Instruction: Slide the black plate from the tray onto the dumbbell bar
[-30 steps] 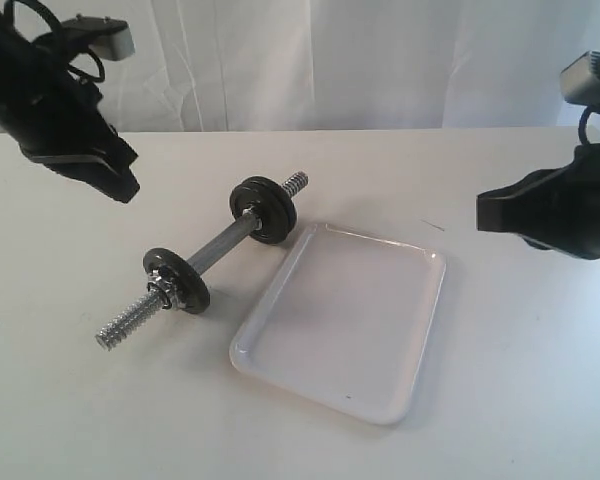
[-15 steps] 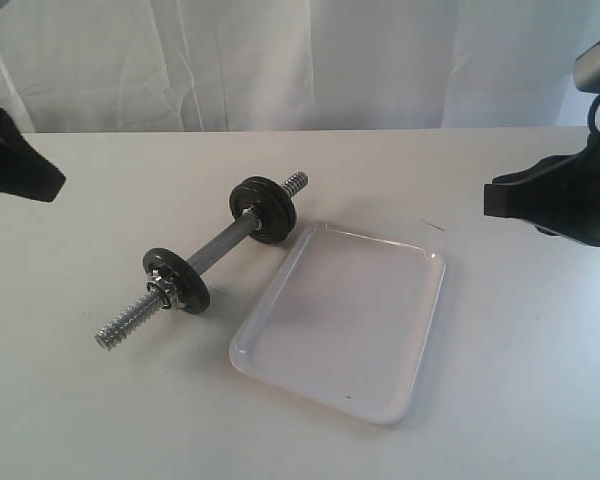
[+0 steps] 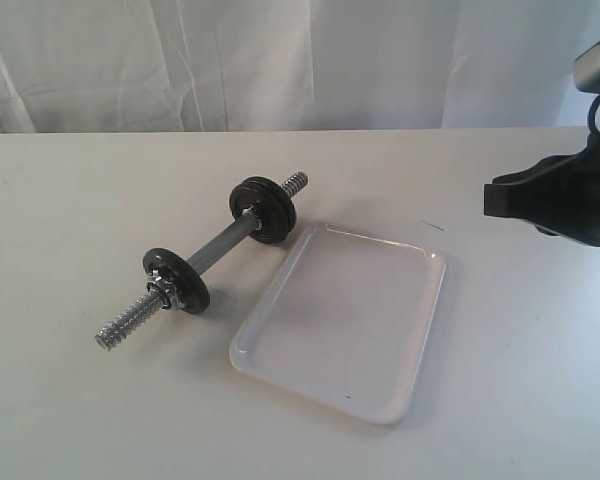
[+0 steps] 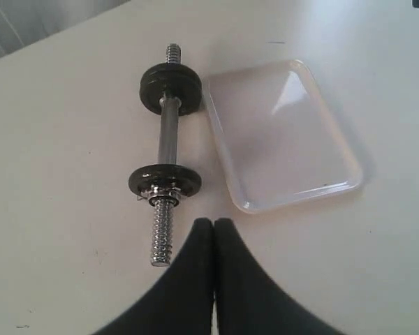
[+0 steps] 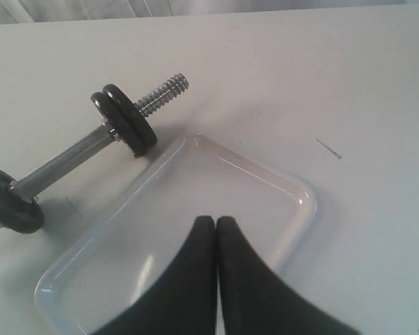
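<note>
The dumbbell bar (image 3: 220, 248) lies on the table left of the white tray (image 3: 345, 320), which holds nothing. At the bar's far end two black discs sit pressed together; the outer, matte one looks like the black plate (image 3: 265, 210) (image 4: 170, 87) (image 5: 136, 122). A shinier small disc (image 3: 177, 280) sits near the bar's front threaded end. My left gripper (image 4: 214, 222) is shut and empty, hovering off that front end, outside the exterior view. My right gripper (image 3: 490, 198) (image 5: 216, 220) is shut and empty, raised above the tray's right side.
White table with a white curtain behind it. A small dark mark (image 3: 433, 226) lies on the table beyond the tray. The bar (image 4: 169, 132) and the tray (image 4: 279, 132) lie side by side, nearly touching at the far discs.
My left arm has pulled away to the left and left the exterior view. My right gripper drifted slightly right and then held still. Bar, discs and tray have not moved.
</note>
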